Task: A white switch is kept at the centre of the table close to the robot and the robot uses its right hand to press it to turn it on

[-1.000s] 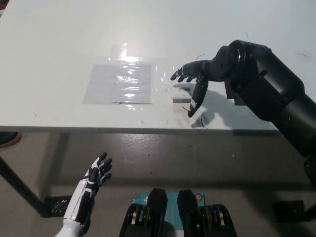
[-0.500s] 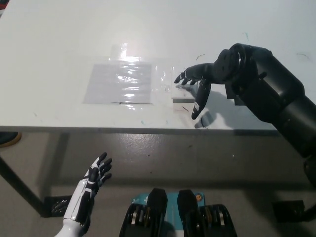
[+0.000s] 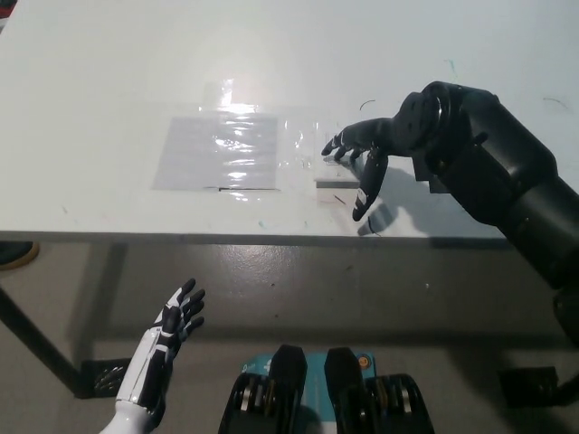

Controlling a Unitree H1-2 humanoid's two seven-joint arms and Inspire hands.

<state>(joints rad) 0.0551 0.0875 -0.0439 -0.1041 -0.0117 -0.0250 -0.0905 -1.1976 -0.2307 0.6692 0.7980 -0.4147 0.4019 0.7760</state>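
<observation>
Black right hand [image 3: 365, 154] outstretched, fingers spread, white left hand [image 3: 172, 330] low, open

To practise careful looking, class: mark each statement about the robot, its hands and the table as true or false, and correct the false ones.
1. The black right hand is over the table, fingers spread. True.
2. The white left hand rests on the table. False: it hangs below the table's near edge, open.
3. A shiny grey taped sheet lies left of the right hand. True.
4. The right hand is holding a cup. False: it holds nothing.
5. The white switch sits at the table's far left corner. False: it sits by the right hand's fingers, partly hidden.
</observation>
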